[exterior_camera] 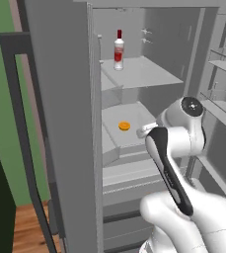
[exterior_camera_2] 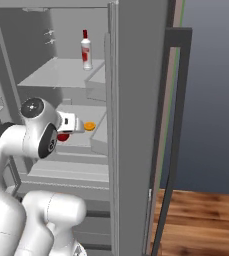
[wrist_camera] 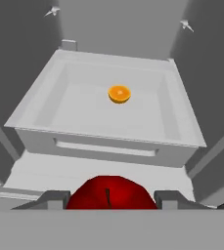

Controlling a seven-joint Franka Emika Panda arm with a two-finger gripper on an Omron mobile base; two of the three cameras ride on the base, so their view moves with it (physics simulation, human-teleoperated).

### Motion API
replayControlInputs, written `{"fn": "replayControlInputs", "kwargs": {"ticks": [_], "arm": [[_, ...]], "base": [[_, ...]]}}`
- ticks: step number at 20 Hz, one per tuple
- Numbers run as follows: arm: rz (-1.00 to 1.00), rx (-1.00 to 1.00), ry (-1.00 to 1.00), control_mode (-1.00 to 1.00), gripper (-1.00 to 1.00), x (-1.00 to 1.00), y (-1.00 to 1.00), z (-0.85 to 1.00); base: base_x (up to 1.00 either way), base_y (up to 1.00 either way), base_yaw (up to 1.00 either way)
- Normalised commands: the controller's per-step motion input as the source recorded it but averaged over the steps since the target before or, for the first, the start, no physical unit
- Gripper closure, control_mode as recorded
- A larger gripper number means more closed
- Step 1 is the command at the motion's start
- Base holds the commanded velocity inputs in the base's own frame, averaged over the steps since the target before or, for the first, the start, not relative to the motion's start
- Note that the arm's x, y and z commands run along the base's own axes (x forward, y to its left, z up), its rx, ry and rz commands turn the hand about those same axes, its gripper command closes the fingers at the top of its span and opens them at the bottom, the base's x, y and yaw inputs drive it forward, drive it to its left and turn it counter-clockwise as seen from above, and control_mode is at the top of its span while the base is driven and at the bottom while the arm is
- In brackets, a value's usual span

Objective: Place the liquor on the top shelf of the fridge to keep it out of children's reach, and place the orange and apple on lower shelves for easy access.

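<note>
Apple [wrist_camera: 109,192] clamped between the jaws, orange [wrist_camera: 119,93] well beyond in the drawer [wrist_camera: 182,122].

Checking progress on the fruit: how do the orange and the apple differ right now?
The orange lies free in a grey drawer on the lower shelves; the apple sits between the gripper's fingertips, not yet set down. The orange is orange-coloured, the apple glossy red. Both are small round fruits inside the fridge.
</note>
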Motion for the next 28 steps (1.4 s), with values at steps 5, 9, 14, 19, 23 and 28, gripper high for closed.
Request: {"fn": "replayControlInputs", "kwargs": {"ticks": [5, 9, 14, 19, 23, 28], "arm": [[0.0, 0.0, 0.06, -1.0, 1.0, 0.5, 0.07, -0.27], [0.0, 0.0, 0.05, -1.0, 1.0, 0.48, 0.08, -0.26], [0.0, 0.0, 0.01, -1.0, 1.0, 0.44, 0.04, -0.26], [0.0, 0.0, 0.0, -1.0, 1.0, 0.43, 0.0, -0.27], [0.0, 0.0, 0.0, -1.0, 1.0, 0.42, 0.0, -0.32], [0.0, 0.0, 0.0, -1.0, 1.0, 0.42, 0.01, -0.3]], "base": [[0.0, 0.0, 0.0], [0.0, 0.0, 0.0], [0.0, 0.0, 0.0], [0.0, 0.0, 0.0], [0.0, 0.0, 0.0], [0.0, 0.0, 0.0]]}}
